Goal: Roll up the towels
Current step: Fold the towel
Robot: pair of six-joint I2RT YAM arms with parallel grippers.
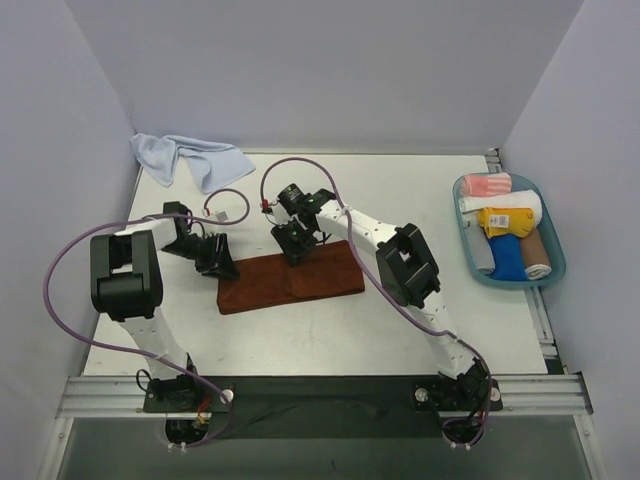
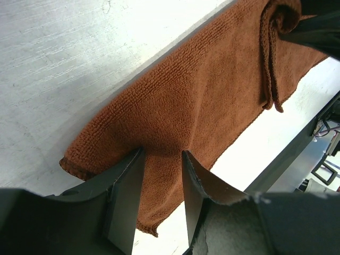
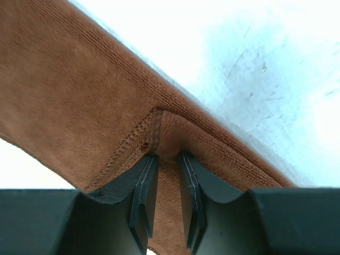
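rust-brown towel [image 1: 300,285]: lies spread flat, long side across, on the middle of the bench [image 1: 400,190]; a crease runs across it near its middle
towel and left pincer [image 2: 162,154]: the pincer sits at the towel's left short end; its jaws stand about half apart with the cloth loose under and between them; it does not grip the rust-brown towel yet
towel and right pincer [image 3: 168,156]: the pincer stands on the far long edge, near the middle; its jaws are narrow, pinching a puckered fold of the hemmed edge
light-blue towel [image 1: 190,160]: crumpled in the far left corner of the bench, well apart from both pincers
tray [image 1: 510,284]: at the right edge of the bench, holding several rolled cloths; well apart from the rust-brown towel
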